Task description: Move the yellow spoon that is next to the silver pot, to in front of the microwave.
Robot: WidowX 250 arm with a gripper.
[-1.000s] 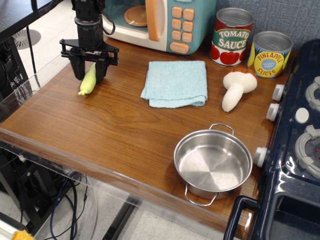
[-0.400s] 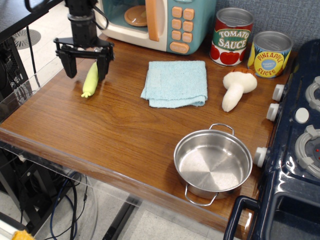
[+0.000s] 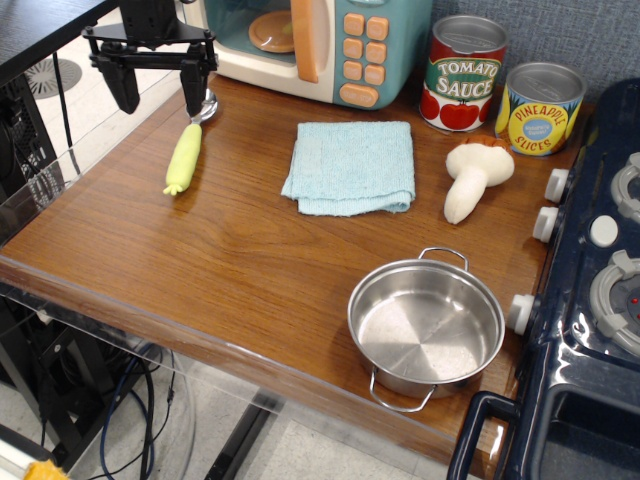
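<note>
The yellow spoon (image 3: 184, 157) lies flat on the wooden table at the far left, its silver bowl pointing toward the microwave (image 3: 310, 45) at the back. My gripper (image 3: 155, 88) is open and empty, raised above the spoon's bowl end, one finger close to the bowl and the other out past the table's left edge. The silver pot (image 3: 427, 325) stands empty near the front right, far from the spoon.
A folded light blue cloth (image 3: 351, 166) lies mid-table. A cream mushroom (image 3: 474, 177), a tomato sauce can (image 3: 462, 73) and a pineapple can (image 3: 539, 108) stand at the back right. A dark blue toy stove (image 3: 590, 300) borders the right side.
My gripper let go of the spoon, opened wide and rose up and back-left. The spoon now lies free on the table, its silver bowl uncovered.
</note>
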